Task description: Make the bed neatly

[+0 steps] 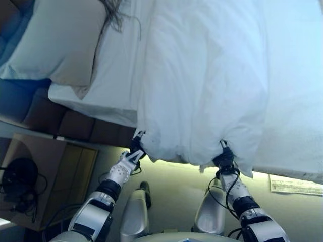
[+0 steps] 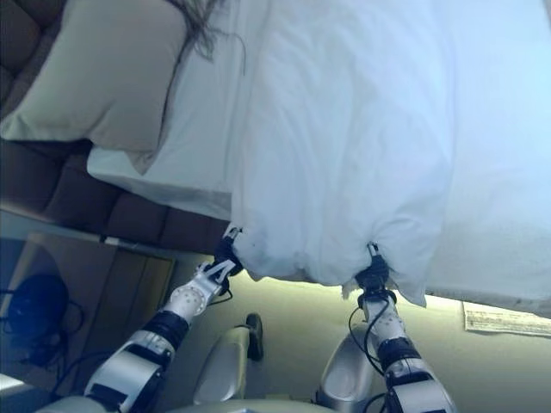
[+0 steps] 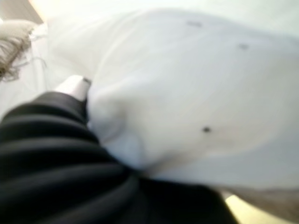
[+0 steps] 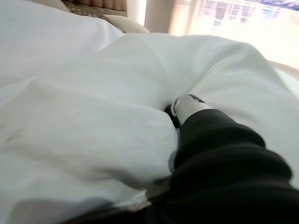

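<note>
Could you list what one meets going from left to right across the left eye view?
Nightstand → pillow → left hand at the duvet's edge → duvet → right hand at the duvet's edge → paper on the floor.

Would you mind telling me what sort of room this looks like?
Most likely a bedroom, perhaps a hotel room: a bed with a white duvet, two pillows and a dark padded headboard.

Count: one puffy white fabric duvet (image 1: 202,80) directly ahead of both hands, two cream rectangular pillows (image 1: 55,43) beyond the left hand, one white printed paper sheet (image 1: 295,185) beside the right hand.
</note>
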Robot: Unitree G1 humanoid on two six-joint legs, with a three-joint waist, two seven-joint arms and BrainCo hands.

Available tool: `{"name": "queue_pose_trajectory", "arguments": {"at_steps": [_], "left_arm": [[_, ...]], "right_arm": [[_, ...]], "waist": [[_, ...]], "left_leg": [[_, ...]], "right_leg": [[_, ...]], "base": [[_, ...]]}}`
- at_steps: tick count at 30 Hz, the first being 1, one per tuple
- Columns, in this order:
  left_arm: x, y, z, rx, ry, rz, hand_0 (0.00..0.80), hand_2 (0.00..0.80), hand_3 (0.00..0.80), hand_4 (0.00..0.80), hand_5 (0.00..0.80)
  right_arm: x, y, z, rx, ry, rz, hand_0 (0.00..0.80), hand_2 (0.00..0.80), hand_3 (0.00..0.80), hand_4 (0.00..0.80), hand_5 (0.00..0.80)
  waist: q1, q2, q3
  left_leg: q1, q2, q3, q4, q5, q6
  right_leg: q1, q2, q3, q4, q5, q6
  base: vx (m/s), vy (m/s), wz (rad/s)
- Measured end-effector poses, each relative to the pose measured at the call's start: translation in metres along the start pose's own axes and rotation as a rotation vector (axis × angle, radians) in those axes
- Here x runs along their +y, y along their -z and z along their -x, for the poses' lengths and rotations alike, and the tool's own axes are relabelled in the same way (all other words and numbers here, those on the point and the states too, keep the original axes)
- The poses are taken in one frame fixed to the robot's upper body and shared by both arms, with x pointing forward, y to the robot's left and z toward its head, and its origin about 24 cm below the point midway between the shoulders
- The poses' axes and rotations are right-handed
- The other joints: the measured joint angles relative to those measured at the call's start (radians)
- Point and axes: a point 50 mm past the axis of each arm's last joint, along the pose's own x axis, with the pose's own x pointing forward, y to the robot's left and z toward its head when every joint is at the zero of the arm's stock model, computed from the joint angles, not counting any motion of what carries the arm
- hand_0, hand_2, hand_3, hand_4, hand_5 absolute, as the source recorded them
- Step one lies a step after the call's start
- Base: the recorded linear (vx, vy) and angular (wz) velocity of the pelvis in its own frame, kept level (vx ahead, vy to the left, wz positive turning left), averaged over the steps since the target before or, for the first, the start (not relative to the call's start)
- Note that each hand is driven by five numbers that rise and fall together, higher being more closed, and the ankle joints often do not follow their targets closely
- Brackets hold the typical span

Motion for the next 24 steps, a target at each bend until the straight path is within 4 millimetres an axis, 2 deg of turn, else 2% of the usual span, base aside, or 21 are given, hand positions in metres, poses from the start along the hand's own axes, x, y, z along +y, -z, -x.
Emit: {"name": "queue_pose_trajectory", "arguments": {"at_steps": [2, 3, 5, 10, 13, 18, 24], "left_arm": [[-0.005, -0.012, -0.005, -0.025, 0.006, -0.023, 0.800, 0.800, 0.800, 0.800, 0.800], [-0.009, -0.015, -0.006, -0.034, 0.018, -0.030, 0.800, 0.800, 0.800, 0.800, 0.800], [-0.018, -0.023, -0.010, -0.068, 0.045, -0.041, 0.800, 0.800, 0.800, 0.800, 0.800], [-0.035, -0.042, -0.015, -0.142, 0.100, -0.054, 0.800, 0.800, 0.800, 0.800, 0.800], [-0.045, -0.053, -0.016, -0.173, 0.136, -0.075, 0.800, 0.800, 0.800, 0.800, 0.800], [-0.052, -0.061, -0.017, -0.190, 0.154, -0.125, 0.800, 0.800, 0.800, 0.800, 0.800], [-0.056, -0.067, -0.018, -0.217, 0.169, -0.221, 0.800, 0.800, 0.800, 0.800, 0.800]], "right_arm": [[0.020, -0.002, -0.014, 0.008, -0.040, 0.032, 0.800, 0.800, 0.800, 0.800, 0.800], [0.024, -0.005, -0.016, 0.005, -0.045, 0.049, 0.800, 0.800, 0.800, 0.800, 0.800], [0.030, -0.016, -0.021, -0.001, -0.051, 0.110, 0.800, 0.800, 0.800, 0.800, 0.800], [0.034, -0.039, -0.027, -0.023, -0.039, 0.225, 0.800, 0.800, 0.800, 0.800, 0.800], [0.044, -0.047, -0.034, -0.019, -0.060, 0.264, 0.800, 0.800, 0.800, 0.800, 0.800], [0.039, -0.054, -0.034, -0.027, -0.042, 0.237, 0.800, 0.800, 0.800, 0.800, 0.800], [0.034, -0.063, -0.034, -0.060, -0.012, 0.175, 0.800, 0.800, 0.800, 0.800, 0.800]], "waist": [[-0.003, 0.002, 0.026], [-0.003, 0.002, 0.038], [0.001, 0.000, 0.067], [0.002, -0.022, 0.126], [0.006, -0.033, 0.161], [0.006, -0.032, 0.171], [0.004, -0.032, 0.171]], "left_leg": [[-0.020, 0.020, -0.009, -0.039, 0.046, -0.014], [-0.020, 0.023, -0.010, -0.049, 0.055, -0.014], [-0.034, 0.033, -0.010, -0.059, 0.060, -0.015], [-0.119, 0.030, -0.026, -0.027, 0.067, -0.011], [-0.165, 0.029, -0.029, -0.009, 0.074, -0.014], [-0.225, 0.035, -0.026, 0.003, 0.076, -0.011], [-0.290, 0.020, -0.015, 0.025, 0.071, -0.001]], "right_leg": [[-0.032, 0.025, -0.012, -0.002, 0.012, -0.007], [-0.032, 0.028, -0.016, -0.002, 0.014, -0.010], [-0.038, 0.038, -0.022, -0.020, 0.019, -0.022], [-0.090, 0.042, -0.028, -0.035, 0.042, -0.021], [-0.128, 0.042, -0.026, -0.033, 0.055, -0.017], [-0.166, 0.039, -0.047, -0.031, 0.054, -0.017], [-0.224, 0.022, -0.036, -0.034, 0.060, -0.014]], "base": [[-0.150, 0.017, 0.02], [-0.126, -0.014, 0.07], [-0.079, -0.028, 0.01], [-0.080, -0.014, 0.07], [-0.059, -0.035, 0.02], [-0.038, 0.036, 0.10], [-0.014, 0.161, 0.02]]}}
